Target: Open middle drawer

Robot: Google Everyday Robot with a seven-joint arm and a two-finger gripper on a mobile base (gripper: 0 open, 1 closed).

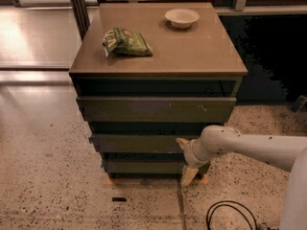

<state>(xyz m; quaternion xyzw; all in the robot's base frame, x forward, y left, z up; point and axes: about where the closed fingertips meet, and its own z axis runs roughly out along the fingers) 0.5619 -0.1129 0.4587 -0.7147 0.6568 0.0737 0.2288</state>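
The cabinet (pixel 158 87) has a flat brown top (pixel 192 51), matte and bare apart from two items. A green snack bag (pixel 127 42) lies near the left edge. A shallow white bowl (pixel 182 17) stands upright towards the back right, well apart from the bag. The print on the bag cannot be read, and no other writing or brand mark can be made out.

The floor (pixel 53 176) is pale speckled terrazzo. Further back on the left it turns glossy and reflects light. A dark post (pixel 76 4) rises behind the cabinet's left rear corner. A black cable (pixel 230 217) loops on the floor at lower right, and a small dark object (pixel 119 199) lies on the floor in front of the cabinet.

Three dark grey-green fronts are stacked below the top. The top drawer front (pixel 153 109) bears pale scratch marks. The middle drawer (pixel 139 143) sits directly beneath it, with the bottom drawer front (pixel 144 166) below that.

The gripper (pixel 184 158), on a white arm (pixel 249 147) entering from the right, is at the right end of the lower two fronts. Its pincer is released, with the fingers spread. One finger is at the middle drawer's front, the other points down past the bottom front, and nothing is grasped.
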